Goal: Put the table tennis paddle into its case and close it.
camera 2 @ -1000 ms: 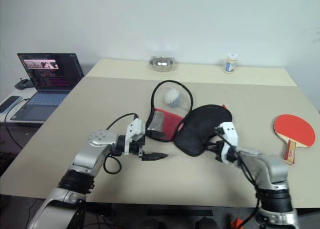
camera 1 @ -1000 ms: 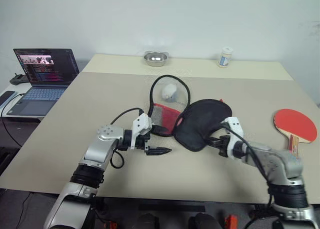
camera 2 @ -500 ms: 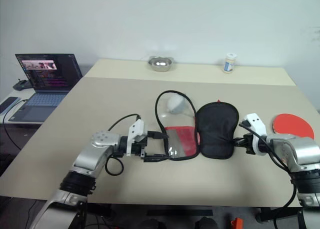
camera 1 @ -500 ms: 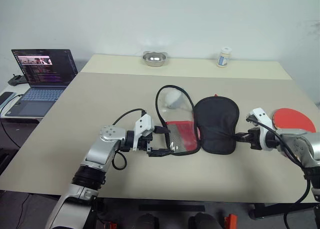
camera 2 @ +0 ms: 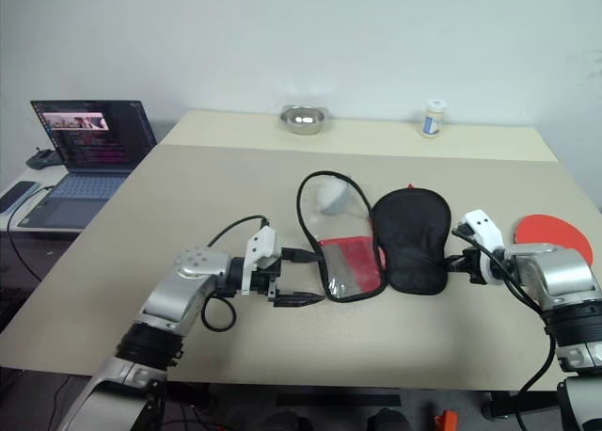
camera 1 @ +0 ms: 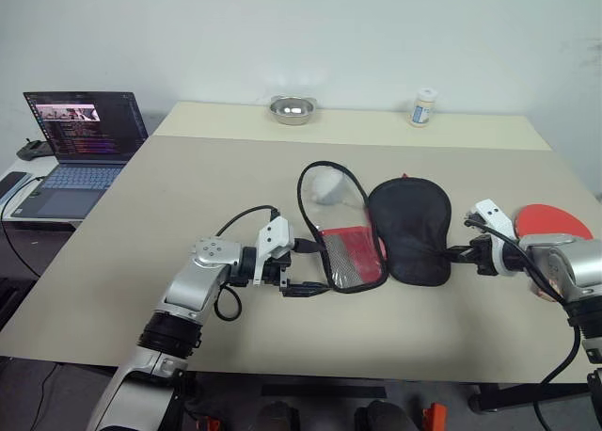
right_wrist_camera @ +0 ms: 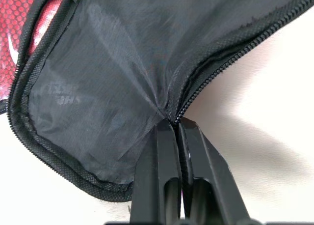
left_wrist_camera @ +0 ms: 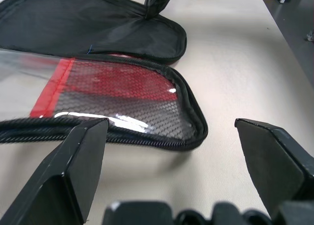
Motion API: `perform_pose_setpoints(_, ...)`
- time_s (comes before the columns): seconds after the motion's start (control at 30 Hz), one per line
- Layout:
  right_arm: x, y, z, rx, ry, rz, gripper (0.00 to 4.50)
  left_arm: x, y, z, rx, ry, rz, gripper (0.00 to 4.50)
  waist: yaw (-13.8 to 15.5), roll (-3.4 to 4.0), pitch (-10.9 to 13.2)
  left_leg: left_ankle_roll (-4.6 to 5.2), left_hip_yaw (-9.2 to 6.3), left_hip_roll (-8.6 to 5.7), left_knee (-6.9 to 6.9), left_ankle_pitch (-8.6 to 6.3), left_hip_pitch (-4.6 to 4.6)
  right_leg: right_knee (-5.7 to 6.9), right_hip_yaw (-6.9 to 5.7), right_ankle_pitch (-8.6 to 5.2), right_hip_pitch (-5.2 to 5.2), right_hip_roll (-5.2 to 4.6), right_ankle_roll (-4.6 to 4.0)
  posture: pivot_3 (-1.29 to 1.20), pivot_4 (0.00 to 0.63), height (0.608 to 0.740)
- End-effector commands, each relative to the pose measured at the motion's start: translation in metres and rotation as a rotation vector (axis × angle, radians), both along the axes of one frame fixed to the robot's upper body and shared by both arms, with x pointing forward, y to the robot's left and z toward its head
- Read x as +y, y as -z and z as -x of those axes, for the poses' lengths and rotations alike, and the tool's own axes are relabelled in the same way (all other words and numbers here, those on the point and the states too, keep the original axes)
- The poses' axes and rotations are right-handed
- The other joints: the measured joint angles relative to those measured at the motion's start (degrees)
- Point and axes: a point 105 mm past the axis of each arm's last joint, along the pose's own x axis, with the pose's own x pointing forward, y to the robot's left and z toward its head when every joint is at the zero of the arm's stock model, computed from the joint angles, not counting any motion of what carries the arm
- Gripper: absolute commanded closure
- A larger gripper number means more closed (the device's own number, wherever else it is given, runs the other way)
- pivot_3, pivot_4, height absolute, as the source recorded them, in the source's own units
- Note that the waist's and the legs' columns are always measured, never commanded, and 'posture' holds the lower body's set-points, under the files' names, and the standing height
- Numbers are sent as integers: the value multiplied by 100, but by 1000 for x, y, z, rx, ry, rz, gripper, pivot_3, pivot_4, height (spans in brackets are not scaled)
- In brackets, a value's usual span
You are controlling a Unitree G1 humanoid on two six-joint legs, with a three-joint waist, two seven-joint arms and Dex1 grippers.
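The case (camera 1: 409, 229) lies spread open on the table: its black half is on the right, its red half with the mesh pocket (camera 1: 348, 257) on the left. My right gripper (camera 1: 453, 254) is shut on the black half's zip edge (right_wrist_camera: 196, 95), pinching the fabric between its fingertips (right_wrist_camera: 162, 131). Just left of the mesh half's black trim (left_wrist_camera: 191, 112), my left gripper (camera 1: 308, 266) stands open and touches nothing. The table tennis paddle (camera 1: 557, 219) rests red face up at the far right, partly hidden behind my right arm.
A small white-grey oval object (camera 1: 324, 184) lies under the case's clear flap. At the table's back stand a metal bowl (camera 1: 292, 109) and a small jar (camera 1: 423, 106). An open laptop (camera 1: 80, 135) sits on a side surface to the left.
My right gripper has moved to the right with the black half's edge, and the crumpled case now lies spread flat. The left gripper has stayed in place.
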Motion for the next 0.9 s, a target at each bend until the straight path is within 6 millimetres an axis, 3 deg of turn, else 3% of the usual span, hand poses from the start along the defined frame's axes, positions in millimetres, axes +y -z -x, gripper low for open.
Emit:
perform_pose_setpoints(0.03, -3, -14, -6, -50, 2, 11, 3604, -6, -9, 4, -43, 30, 23, 0, 0, 0, 0, 0, 0, 0, 0, 0, 0, 0, 0, 0, 0, 0, 0, 0, 150, 740)
perform_pose_setpoints(0.23, -5, -24, -6, -71, 10, -13, 1500, -5, -12, 3, -52, 15, 36, 0, 0, 0, 0, 0, 0, 1, 0, 0, 0, 1, 0, 0, 0, 0, -1, 0, 150, 740)
perform_pose_setpoints(0.37, -5, -38, 11, -98, -45, -16, 109, -7, -19, 2, -73, 1, 62, 0, 4, 2, 1, 0, -1, 1, -1, 0, -1, 0, 0, 0, 0, -1, -1, 0, 150, 740)
perform_pose_setpoints(0.63, -41, -53, 33, -168, 66, 27, 47, -8, -28, 10, -87, 2, 90, 0, 22, 2, 1, 0, -3, 0, 0, 0, 0, -4, 0, 0, 4, -5, 0, 0, 150, 740)
perform_pose_setpoints(0.9, -56, -73, 47, -249, 160, -23, 47, -5, -37, 12, -96, 14, 106, 0, 14, 3, 0, -1, -1, 3, 0, 0, 3, -1, 1, 0, 4, -1, 0, 0, 150, 740)
